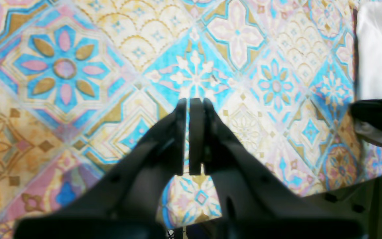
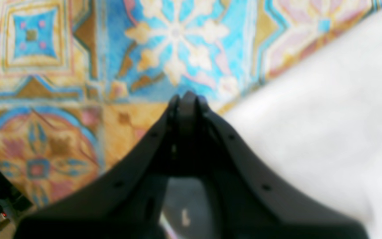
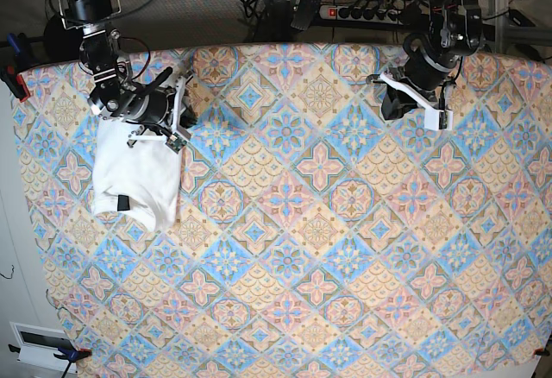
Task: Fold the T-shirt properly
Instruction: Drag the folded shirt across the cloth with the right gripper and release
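1. We see the left gripper (image 1: 191, 99) in its wrist view with both dark fingers (image 1: 196, 132) pressed together, and nothing is between them.
2. Below this gripper there is only the patterned cloth of the surface (image 1: 78, 83), with blue, pink and ochre tiles.
3. At the right edge of the same view a white cloth (image 1: 376, 59) shows, with a dark part (image 1: 380, 114) across it; it is most probably the other arm over the T-shirt, but the picture is too blurred to be sure.
4. In the base view the left gripper (image 3: 434, 120) hangs over the upper right part of the surface (image 3: 345, 223), well apart from the T-shirt.
5. The right gripper (image 2: 186, 98) is also pressed together in its wrist view, and it pinches nothing.
6. Its tip is above the tiled cloth, just beside the edge of the white T-shirt (image 2: 327, 116), which fills the right side of that view.
7. In the base view the right gripper (image 3: 177, 141) is at the upper right corner of the T-shirt (image 3: 138, 175), near the top left of the surface.
8. The T-shirt lies there folded into a compact white rectangle, with its plain side up.
9. A small dark tag (image 3: 123, 202) shows near its lower left corner.
10. The lower edge of the T-shirt is a little rounded and wrinkled.
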Motion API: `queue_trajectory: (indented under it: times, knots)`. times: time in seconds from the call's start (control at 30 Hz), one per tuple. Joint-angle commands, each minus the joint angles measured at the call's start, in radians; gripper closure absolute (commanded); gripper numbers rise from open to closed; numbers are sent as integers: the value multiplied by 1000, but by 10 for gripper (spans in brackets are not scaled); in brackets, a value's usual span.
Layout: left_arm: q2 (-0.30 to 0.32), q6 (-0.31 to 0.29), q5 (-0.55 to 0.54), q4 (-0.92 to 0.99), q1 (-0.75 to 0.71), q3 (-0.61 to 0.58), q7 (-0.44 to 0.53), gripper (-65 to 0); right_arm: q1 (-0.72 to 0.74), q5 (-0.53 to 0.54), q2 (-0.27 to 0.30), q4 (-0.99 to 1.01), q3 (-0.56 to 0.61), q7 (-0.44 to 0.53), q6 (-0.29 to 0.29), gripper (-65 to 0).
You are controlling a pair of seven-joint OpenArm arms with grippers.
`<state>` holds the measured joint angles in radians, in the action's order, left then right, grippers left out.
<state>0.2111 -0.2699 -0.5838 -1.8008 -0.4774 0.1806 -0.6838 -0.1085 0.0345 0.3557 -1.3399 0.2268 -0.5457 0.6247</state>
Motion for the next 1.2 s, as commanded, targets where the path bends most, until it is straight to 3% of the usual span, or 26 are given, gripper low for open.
queue_trajectory:
  times: [0.0, 0.3, 0.57, 0.8, 1.17]
  knots:
    - [4, -9, -14, -17, 1, 3, 20, 0, 3, -25, 22, -2, -20, -35, -12, 0]
    - [4, -9, -14, -17, 1, 0, 20, 0, 3, -25, 26, -2, -74, -35, -12, 0]
    - [4, -9, -14, -17, 1, 4, 20, 0, 3, -25, 27, -2, -68, -35, -12, 0]
    - [4, -9, -14, -17, 1, 4, 20, 0, -13, -25, 67, -2, -70, -35, -12, 0]
    - [4, -9, -14, -17, 1, 0, 20, 0, -32, -25, 65, -25, -65, -35, -12, 0]
